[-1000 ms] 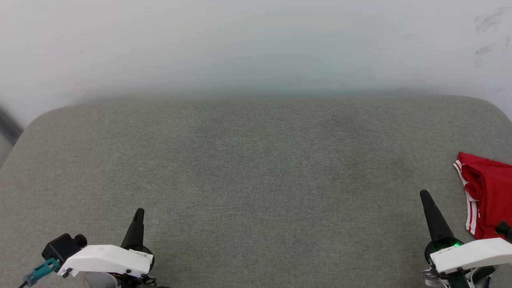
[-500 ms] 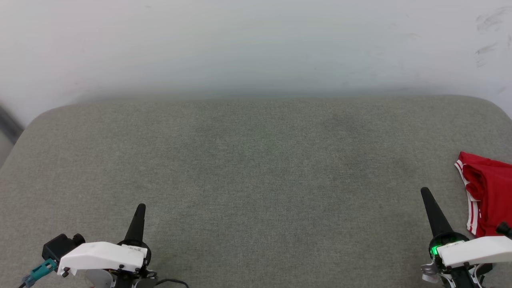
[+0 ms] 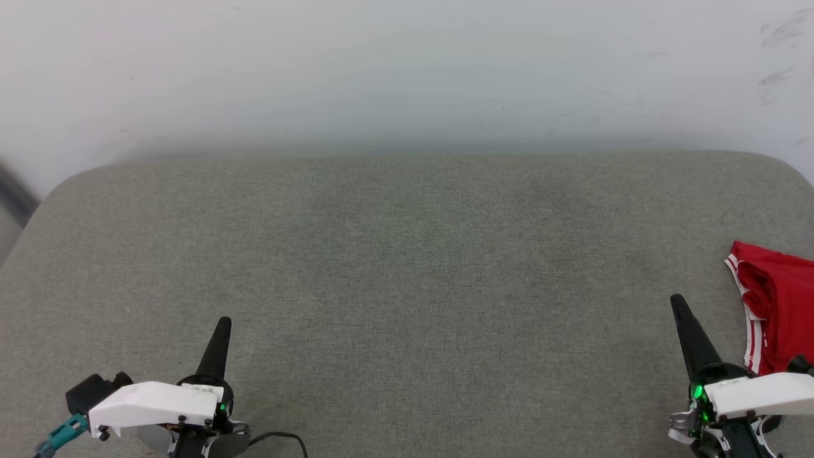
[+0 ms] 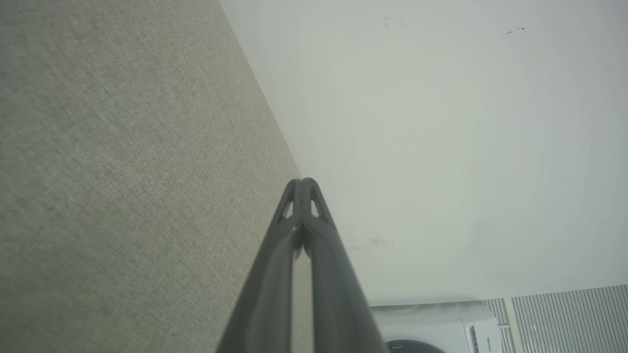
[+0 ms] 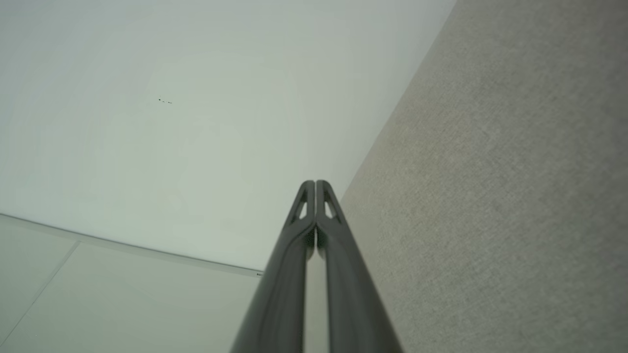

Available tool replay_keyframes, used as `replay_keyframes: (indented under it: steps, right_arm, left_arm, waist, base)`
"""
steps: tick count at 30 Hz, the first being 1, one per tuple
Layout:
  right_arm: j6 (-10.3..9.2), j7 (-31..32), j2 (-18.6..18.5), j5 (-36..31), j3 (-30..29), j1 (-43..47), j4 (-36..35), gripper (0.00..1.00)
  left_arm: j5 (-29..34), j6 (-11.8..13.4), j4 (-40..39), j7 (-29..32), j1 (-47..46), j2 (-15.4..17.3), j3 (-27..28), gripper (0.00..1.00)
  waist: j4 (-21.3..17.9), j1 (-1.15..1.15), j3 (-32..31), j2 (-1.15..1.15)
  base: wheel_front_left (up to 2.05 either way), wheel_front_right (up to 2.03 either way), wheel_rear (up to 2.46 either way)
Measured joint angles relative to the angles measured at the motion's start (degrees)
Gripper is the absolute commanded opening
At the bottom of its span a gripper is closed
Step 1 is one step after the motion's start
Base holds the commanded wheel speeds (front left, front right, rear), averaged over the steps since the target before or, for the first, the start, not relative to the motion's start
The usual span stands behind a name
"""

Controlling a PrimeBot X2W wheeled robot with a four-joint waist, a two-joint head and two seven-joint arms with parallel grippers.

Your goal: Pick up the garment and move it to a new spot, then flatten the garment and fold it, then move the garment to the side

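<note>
Grey-green woven surface (image 3: 407, 254) is carrying a red garment (image 3: 779, 299) at its right edge, with both tools closed and empty.
Beyond the rounded far corners of the surface, a pale wall (image 3: 407, 63) is rising. The garment is lying folded against the right edge, toward the near right corner, showing red-and-white striped trim and running out of the head view. The right tool (image 3: 678, 302) is pointing toward the far edge just beside the garment, its fingers apart from the cloth and pressing tip to tip on nothing. The left tool (image 3: 221, 327) is sitting near the near left corner, well apart from the garment, its fingers likewise pressing together around nothing.
</note>
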Motion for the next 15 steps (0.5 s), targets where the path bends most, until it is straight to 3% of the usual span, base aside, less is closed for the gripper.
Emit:
replay_keyframes:
  steps: [15]
  right_arm:
    - [0.0, 0.4, 0.1, 7.3, -0.4, -1.2, 1.8, 0.0]
  left_arm:
    - [-5.4, -1.9, 0.7, 1.9, -0.8, -1.7, 2.4, 0.0]
  waist:
    - [0.2, 0.0, 0.2, 0.0]
  base:
    - [0.0, 0.0, 0.0]
